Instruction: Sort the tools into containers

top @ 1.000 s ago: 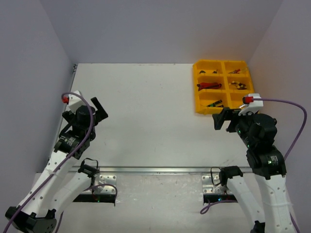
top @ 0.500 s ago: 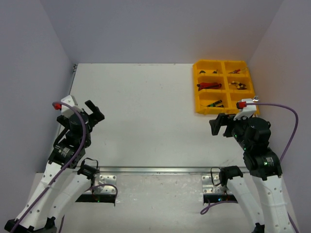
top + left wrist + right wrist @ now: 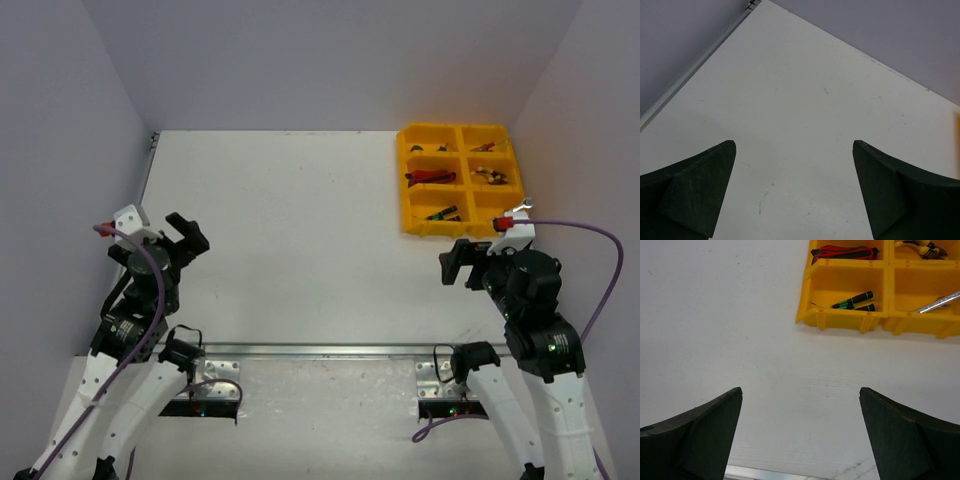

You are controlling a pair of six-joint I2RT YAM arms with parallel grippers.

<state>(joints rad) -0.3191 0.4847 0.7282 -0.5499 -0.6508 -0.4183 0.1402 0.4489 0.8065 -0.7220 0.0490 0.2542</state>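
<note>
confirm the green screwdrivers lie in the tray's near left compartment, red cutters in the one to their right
No: the red cutters lie in the compartment behind the green screwdrivers, not to their right, as the right wrist view shows.

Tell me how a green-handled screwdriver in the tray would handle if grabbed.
Probably stiff: the green-handled screwdriver has a thin metal shaft. Its round handle might roll on a flat surface. Likely light, being small beside the tray.

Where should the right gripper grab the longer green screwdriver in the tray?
Grip the screwdriver mid-handle from above, right gripper closing across its axis. It lies flat, slanted in the tray's near-left bin; walls likely block side approaches, and a second screwdriver sits beside its butt end.
</note>
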